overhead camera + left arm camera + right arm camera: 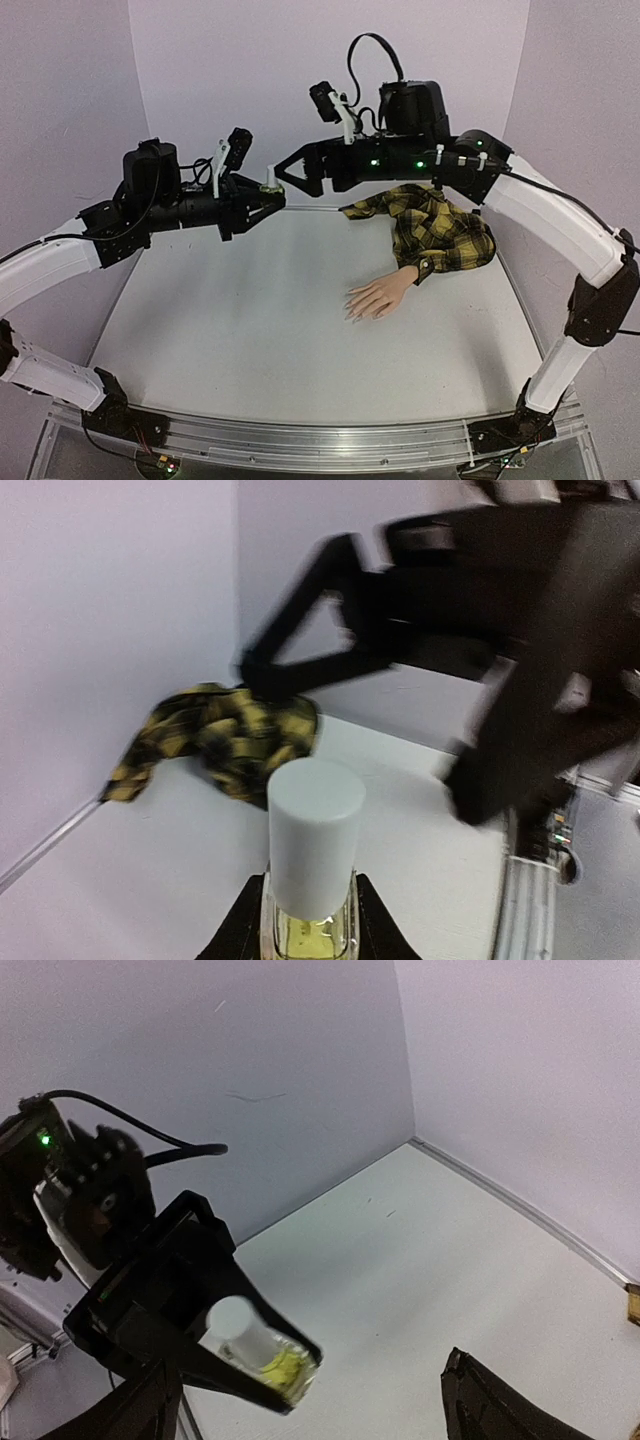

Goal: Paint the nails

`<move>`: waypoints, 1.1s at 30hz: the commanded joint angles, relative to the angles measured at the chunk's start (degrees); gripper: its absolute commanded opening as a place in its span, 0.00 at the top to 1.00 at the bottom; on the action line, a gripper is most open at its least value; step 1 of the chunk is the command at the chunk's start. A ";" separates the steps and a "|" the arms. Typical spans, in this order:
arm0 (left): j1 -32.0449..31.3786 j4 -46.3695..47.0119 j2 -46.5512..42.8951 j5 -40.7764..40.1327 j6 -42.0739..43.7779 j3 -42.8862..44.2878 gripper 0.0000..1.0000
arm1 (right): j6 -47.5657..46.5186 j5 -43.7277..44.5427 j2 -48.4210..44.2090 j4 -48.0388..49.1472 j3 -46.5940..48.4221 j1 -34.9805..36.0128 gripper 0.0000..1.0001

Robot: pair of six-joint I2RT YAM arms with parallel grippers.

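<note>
The left gripper [262, 197] clamps the small bottle [269, 180], just beside the wide-spread right gripper [287, 172]. The nails [353, 310] lie at eight o'clock on the mannequin hand [380, 296], which points toward eight o'clock, nearer the right arm [560, 225].

No text, label, brand, number or sign could be read in any of the views. The bottle [313, 860] was seen with a plain white cap and clear glass, and no lettering could be made out on it.
</note>
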 commanded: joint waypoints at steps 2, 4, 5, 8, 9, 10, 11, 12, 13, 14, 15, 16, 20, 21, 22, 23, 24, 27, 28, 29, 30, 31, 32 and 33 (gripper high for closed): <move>-0.05 0.18 0.95 31.01 -0.94 2.59 1.00 | -10.78 -32.59 -4.76 0.45 -4.36 -4.10 0.04; -0.05 -0.45 2.13 34.49 -0.94 4.31 1.00 | -10.55 -39.60 -4.69 1.23 -4.56 -5.30 0.08; -0.05 -0.36 2.58 35.33 -0.94 4.79 1.00 | -9.93 -42.20 -4.49 1.85 -4.36 -5.92 0.11; -0.05 0.08 4.17 37.25 -0.94 6.26 1.00 | -7.84 -49.55 -3.20 2.61 -3.01 -6.84 0.24; -0.05 0.04 4.98 38.03 -0.94 6.97 1.00 | -7.53 -50.63 -2.98 2.66 -2.96 -6.94 0.27; -0.05 -0.10 5.69 38.67 -0.94 7.66 1.00 | -7.52 -51.35 -2.82 2.69 -3.00 -7.01 0.29; -0.05 -0.22 6.35 39.22 -0.94 8.31 1.00 | -7.51 -51.88 -2.66 2.70 -3.04 -7.06 0.31; -0.05 -0.23 6.91 39.76 -1.10 8.86 1.00 | -7.39 -52.26 -2.48 2.71 -3.04 -7.10 0.34; -0.05 -0.15 7.28 40.46 -1.96 9.26 1.00 | -7.30 -52.49 -2.34 2.70 -3.04 -7.22 0.37; -0.05 0.14 7.60 40.93 -2.70 9.57 1.00 | -7.32 -52.83 -2.27 2.70 -3.11 -7.32 0.39; -0.05 0.50 7.81 41.42 -3.05 9.73 1.00 | -7.34 -52.98 -2.19 2.70 -3.23 -7.36 0.42; -0.05 0.99 7.91 41.74 -3.30 9.82 1.00 | -7.34 -52.99 -2.11 2.70 -3.33 -7.44 0.43; -0.05 2.40 8.06 42.72 -4.48 10.10 1.00 | -7.36 -53.41 -1.91 2.79 -3.54 -7.55 0.52; -0.05 2.48 8.11 42.85 -4.69 10.24 1.00 | -7.27 -53.47 -1.83 2.79 -3.43 -7.57 0.56; -0.05 2.48 8.24 42.95 -4.79 10.41 1.00 | -7.19 -53.59 -1.63 2.79 -3.29 -7.56 0.59; -0.05 2.48 8.34 43.05 -4.91 10.50 1.00 | -7.17 -53.80 -1.44 2.79 -3.10 -7.68 0.62; -0.05 2.49 8.49 43.08 -4.97 10.58 1.00 | -7.13 -53.94 -1.33 2.79 -2.97 -7.67 0.64; -0.05 2.49 8.79 43.02 -5.05 11.01 1.00 | -7.02 -53.75 -0.97 2.79 -2.69 -7.65 0.73; -0.05 2.48 8.91 43.04 -5.11 11.16 1.00 | -6.99 -53.58 -0.89 2.79 -2.68 -7.67 0.75; -0.05 2.48 9.00 43.08 -5.15 11.32 1.00 | -6.99 -53.45 -0.80 2.79 -2.69 -7.64 0.74; -0.05 2.50 9.09 43.16 -5.18 11.47 1.00 | -6.99 -53.40 -0.75 2.79 -2.65 -7.62 0.73; -0.05 2.52 9.17 43.24 -5.22 11.63 1.00 | -6.99 -53.39 -0.72 2.79 -2.61 -7.62 0.73; -0.05 2.53 9.24 43.27 -5.28 11.85 1.00 | -6.99 -53.39 -0.68 2.79 -2.60 -7.64 0.73; -0.01 2.49 9.39 43.20 -5.33 12.04 1.00 | -7.03 -53.32 -0.63 2.79 -2.54 -7.70 0.74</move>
